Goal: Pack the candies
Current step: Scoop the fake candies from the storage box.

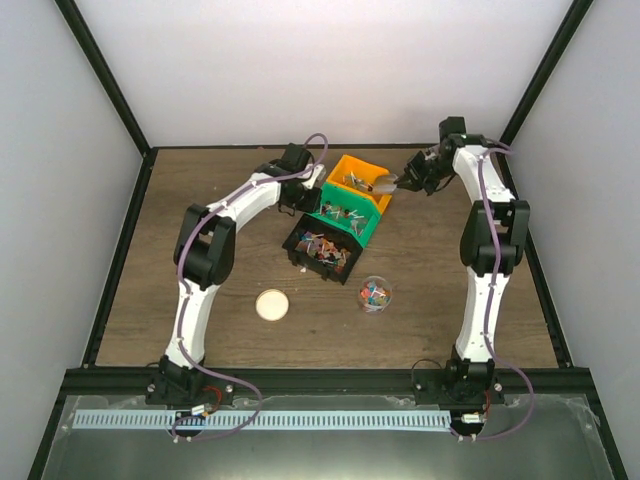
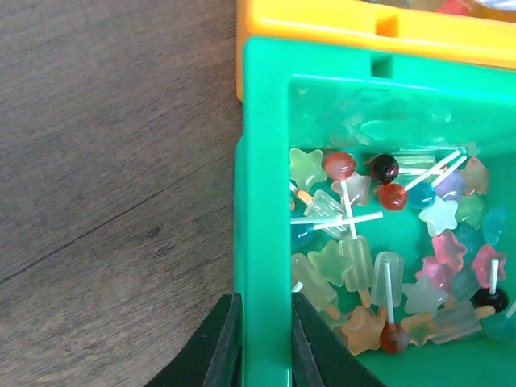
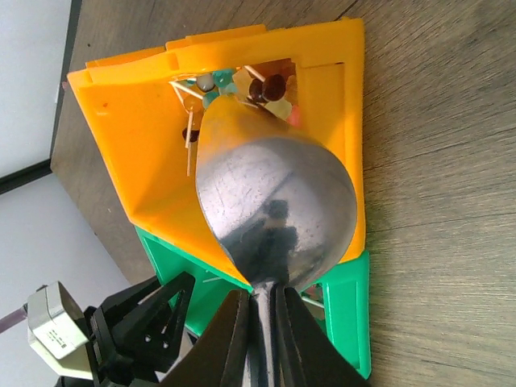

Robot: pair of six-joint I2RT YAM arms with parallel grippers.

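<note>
Three plastic bins stand in a row: orange, green and black, each holding candies. In the left wrist view my left gripper is shut on the green bin's left wall, one finger on either side. My right gripper is shut on the handle of the silver scoop. The scoop's bowl reaches into the orange bin, over a few candies at its far end. From above, the scoop sits at the orange bin's right edge.
A small clear round tub holding candies stands in front of the black bin. The round beige lid lies to its left. Dark frame rails edge the wooden table.
</note>
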